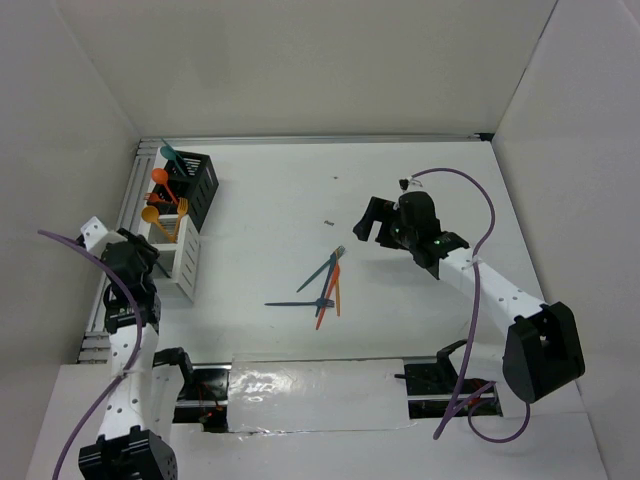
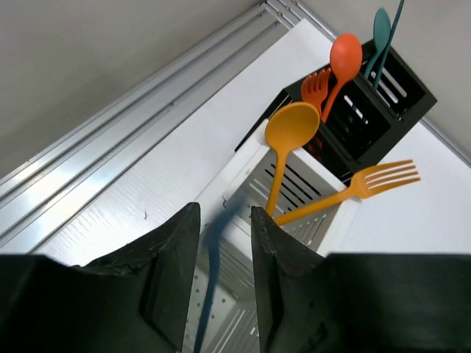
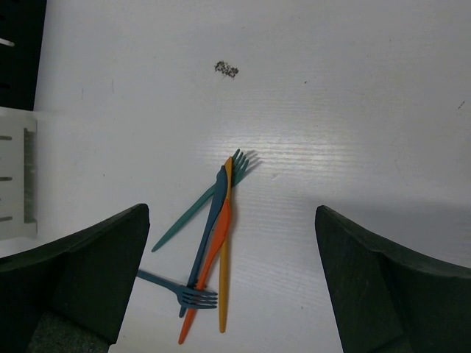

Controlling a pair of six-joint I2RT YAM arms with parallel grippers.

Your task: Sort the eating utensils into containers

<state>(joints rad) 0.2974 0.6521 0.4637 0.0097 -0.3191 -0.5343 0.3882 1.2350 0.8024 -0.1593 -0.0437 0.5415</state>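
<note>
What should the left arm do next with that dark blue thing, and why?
Probably lift the left gripper straight up and away. Its jaws stand apart, with a gap on each side of the thin dark blue plastic utensil, which looks blurred right over the white slotted caddy, so it seems let go.

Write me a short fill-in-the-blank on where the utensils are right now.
The white caddy holds a yellow spoon and a yellow ___.
The orange spoon stands in the ___ caddy.
The loose forks lie under the ___ gripper.
A dark ___ utensil is between the fingers of the left gripper.
Missing: fork; black; right; blue.
</note>
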